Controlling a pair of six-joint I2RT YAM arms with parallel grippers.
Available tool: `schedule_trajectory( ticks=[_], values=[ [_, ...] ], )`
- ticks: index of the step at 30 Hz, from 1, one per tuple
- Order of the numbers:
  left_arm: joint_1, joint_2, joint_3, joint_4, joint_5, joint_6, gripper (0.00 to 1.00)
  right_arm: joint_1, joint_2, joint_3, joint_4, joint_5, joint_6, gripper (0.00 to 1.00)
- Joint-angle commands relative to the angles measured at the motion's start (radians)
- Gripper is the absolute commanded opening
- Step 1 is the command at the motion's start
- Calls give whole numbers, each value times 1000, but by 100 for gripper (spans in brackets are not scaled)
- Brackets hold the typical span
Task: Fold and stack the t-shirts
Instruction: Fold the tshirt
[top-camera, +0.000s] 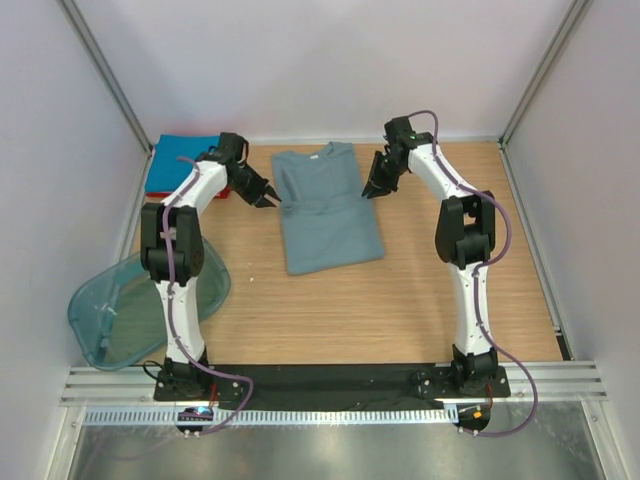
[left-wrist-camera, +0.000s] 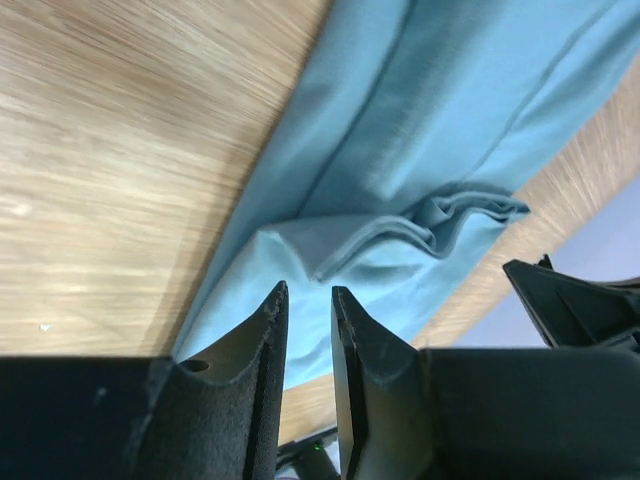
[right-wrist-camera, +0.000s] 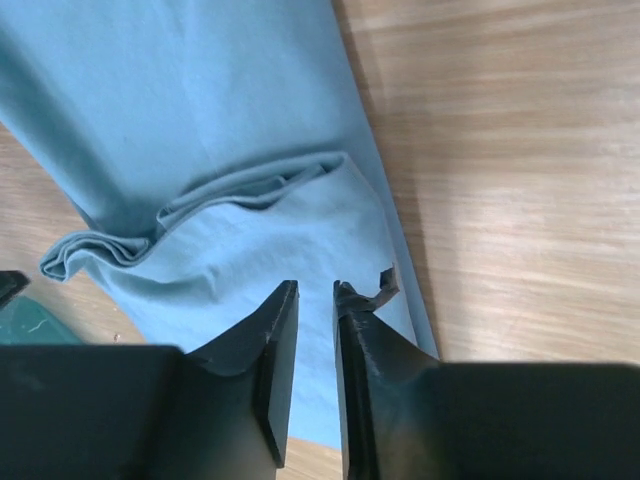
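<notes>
Your dusty grey-blue cloth t-shirt (top-camera: 328, 215) lies flat on the wooden bench (top-camera: 400, 300) as a long strip, sleeves tucked in and collar toward the back wall. Your left claw (top-camera: 266, 196) sits at the shirt's left edge about halfway down, and your right claw (top-camera: 372, 188) at its right edge, opposite. Both claws show a narrow gap with nothing between the fingers. You cannot tell whether the tips touch the cloth. The bright blue square-folded t-shirt (top-camera: 185, 160) rests on the red folded one (top-camera: 222, 193) in the far left corner.
</notes>
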Motion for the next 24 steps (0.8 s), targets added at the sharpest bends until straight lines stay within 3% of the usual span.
schedule_trajectory(
  ticks=[1, 8, 15, 24],
  values=[
    [-34, -107, -10, 5, -52, 66, 24, 0, -90, -50, 36, -24, -2, 25],
    [-57, -36, -27, 112, 58, 85, 22, 2, -12, -24, 55, -57, -30, 29],
    [-52, -7, -30, 157, -17, 120, 22, -6, 72, 73, 51, -71, -36, 35],
    [-6, 94, 99, 142, -46, 86, 22, -26, 17, 55, 12, -70, -51, 49]
  ],
)
